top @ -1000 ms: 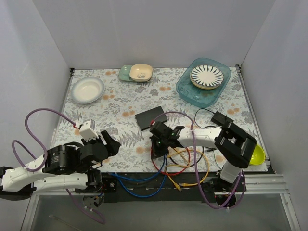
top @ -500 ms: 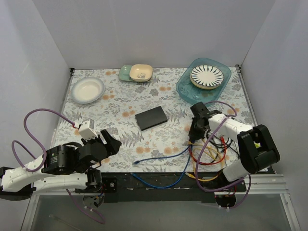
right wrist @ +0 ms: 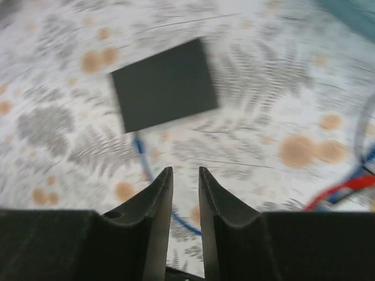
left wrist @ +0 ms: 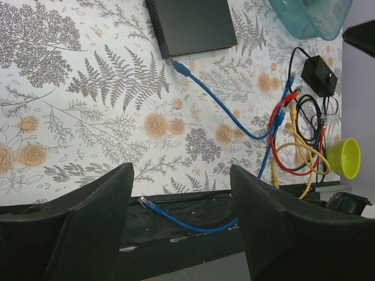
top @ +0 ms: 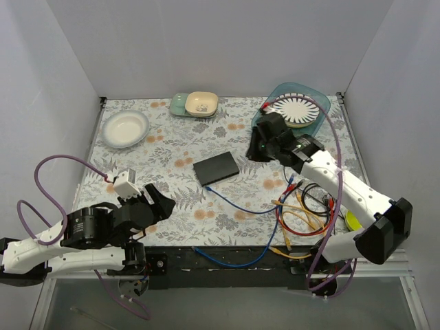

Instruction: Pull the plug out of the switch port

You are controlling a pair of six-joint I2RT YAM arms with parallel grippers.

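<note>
The flat black box (top: pixel 216 168) lies mid-table. A blue plug (left wrist: pixel 177 64) sits at a socket at the left end of its near edge, and its blue cable (top: pixel 237 204) trails toward the front right. The box also shows in the left wrist view (left wrist: pixel 190 26) and, blurred, in the right wrist view (right wrist: pixel 164 85). My right gripper (top: pixel 253 150) hovers above the table to the right of the box, its fingers (right wrist: pixel 158 199) a narrow gap apart and empty. My left gripper (top: pixel 155 203) is wide open and empty at the front left, well short of the box.
A tangle of red, yellow, blue and black cables (top: pixel 302 213) lies front right beside a yellow-green cup (left wrist: pixel 343 158) and a black adapter (left wrist: pixel 318 75). A teal tray (top: pixel 269 130) with a striped plate stands back right, stacked dishes (top: pixel 196 104) at the back, a white bowl (top: pixel 125 128) back left.
My right arm has swung from the front cables up and away to beside the teal tray. The blue cable now runs from the box's near edge. The left arm has not moved.
</note>
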